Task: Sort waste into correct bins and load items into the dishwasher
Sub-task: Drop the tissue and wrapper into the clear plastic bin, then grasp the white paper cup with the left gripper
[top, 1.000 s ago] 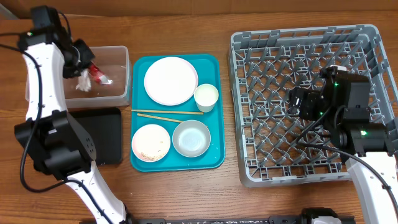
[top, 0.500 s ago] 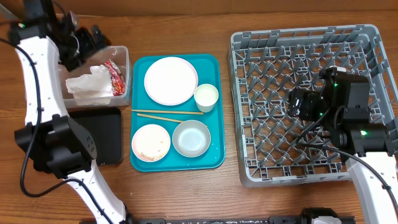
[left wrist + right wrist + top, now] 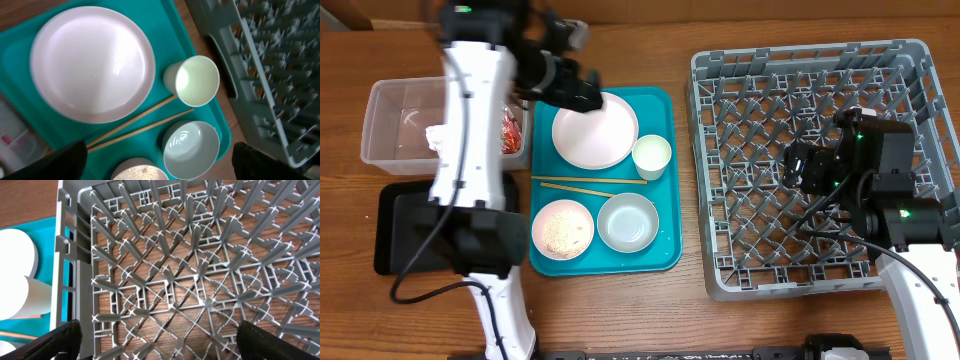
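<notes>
My left gripper (image 3: 586, 97) hangs open and empty over the far left rim of the white plate (image 3: 598, 132) on the teal tray. In the left wrist view its fingertips (image 3: 67, 161) flank the empty bowl (image 3: 191, 148) and the rice bowl (image 3: 140, 173), with the plate (image 3: 92, 62), the cup (image 3: 197, 80) and the chopsticks (image 3: 140, 122) beyond. The napkin (image 3: 439, 137) and red wrapper (image 3: 508, 130) lie in the clear tub (image 3: 395, 115), partly behind the left arm. My right gripper (image 3: 800, 166) is open over the grey dishwasher rack (image 3: 900, 70), nothing between its fingers.
The black tray (image 3: 405, 240) lies in front of the clear tub, partly under the left arm. The teal tray (image 3: 665, 255) sits between the bins and the rack. Upright pegs fill the rack floor (image 3: 200, 270) below my right gripper (image 3: 162, 341).
The left gripper opened and let the napkin and wrapper drop into the clear tub, then swung right to above the plate. The right arm has not moved.
</notes>
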`<state>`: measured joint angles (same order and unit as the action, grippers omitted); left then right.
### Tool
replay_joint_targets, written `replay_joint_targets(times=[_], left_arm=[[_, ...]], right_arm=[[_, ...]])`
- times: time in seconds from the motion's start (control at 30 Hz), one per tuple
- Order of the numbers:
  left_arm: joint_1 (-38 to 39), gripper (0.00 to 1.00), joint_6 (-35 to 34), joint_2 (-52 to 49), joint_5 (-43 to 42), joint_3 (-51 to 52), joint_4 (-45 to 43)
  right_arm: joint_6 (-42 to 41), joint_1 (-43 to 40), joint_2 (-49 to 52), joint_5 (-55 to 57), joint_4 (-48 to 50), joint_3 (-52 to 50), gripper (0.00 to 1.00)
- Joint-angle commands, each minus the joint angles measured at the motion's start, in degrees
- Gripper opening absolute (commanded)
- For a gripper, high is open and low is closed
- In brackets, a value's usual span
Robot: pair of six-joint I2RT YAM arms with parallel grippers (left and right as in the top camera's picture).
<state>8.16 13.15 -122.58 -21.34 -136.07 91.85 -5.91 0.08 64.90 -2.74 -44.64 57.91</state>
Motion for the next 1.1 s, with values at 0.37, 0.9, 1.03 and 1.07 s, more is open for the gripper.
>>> replay_joint_targets(times=[0.37,0.9,1.03,1.07], left_arm=[[12.0,0.76,2.5,0.8,7.5,24.0,-19.6],[12.5,0.41,-2.6,0.8,9.3,32.4,-28.9],[12.5,0.3,-5.4,0.7,9.5,32.4,-29.5],[12.5,0.29,-6.0,0.7,9.5,32.4,-29.6]], right_arm=[[0.3,-0.2,-0.3,-0.4,-0.1,1.4,1.0],[0.0,-0.2,-0.3,-0.4,-0.3,1.4,1.0],[0.0,-0.2,-0.3,-0.4,-0.3,1.4,1.0],[0.0,-0.2,-0.3,-0.4,-0.3,1.4,1.0]])
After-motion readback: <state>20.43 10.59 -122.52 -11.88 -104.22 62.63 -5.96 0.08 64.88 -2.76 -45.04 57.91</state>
